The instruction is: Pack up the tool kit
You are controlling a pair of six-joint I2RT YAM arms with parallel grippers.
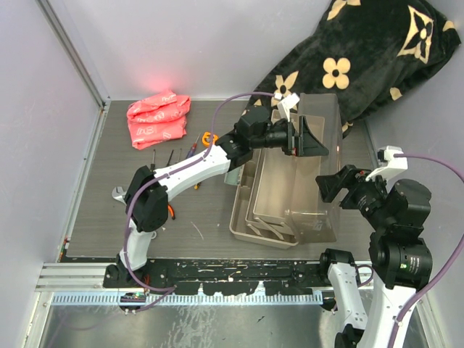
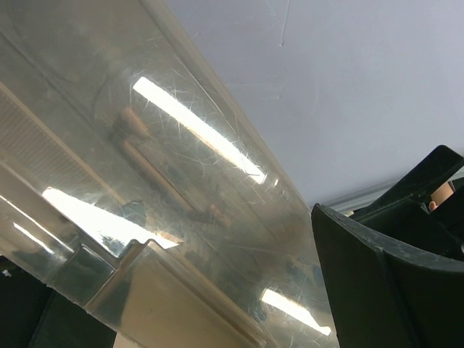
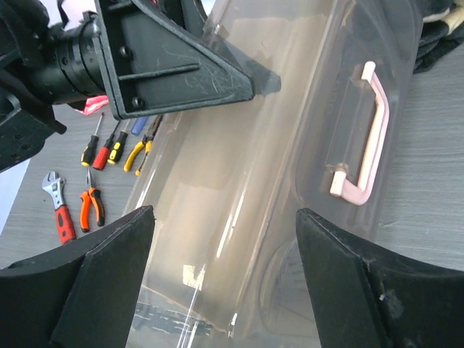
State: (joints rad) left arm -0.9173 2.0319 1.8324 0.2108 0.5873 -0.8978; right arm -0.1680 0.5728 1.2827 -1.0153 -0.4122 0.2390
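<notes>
The toolbox (image 1: 245, 217) is standing open right of centre, with beige trays (image 1: 272, 230) nested inside. Screwdrivers (image 3: 109, 148) are lying at its 9 o'clock. The left gripper (image 1: 310, 138) and right gripper (image 1: 333, 185) are gaping wide and empty, flanking the raised lid (image 1: 322, 109).

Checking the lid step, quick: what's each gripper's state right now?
Left gripper: open, jaws wide at the toolbox lid, gripping nothing.
Right gripper: open, empty.

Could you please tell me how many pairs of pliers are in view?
2: orange pliers beside the red wrench, yellow pliers by the screwdrivers; others may be hidden.
</notes>
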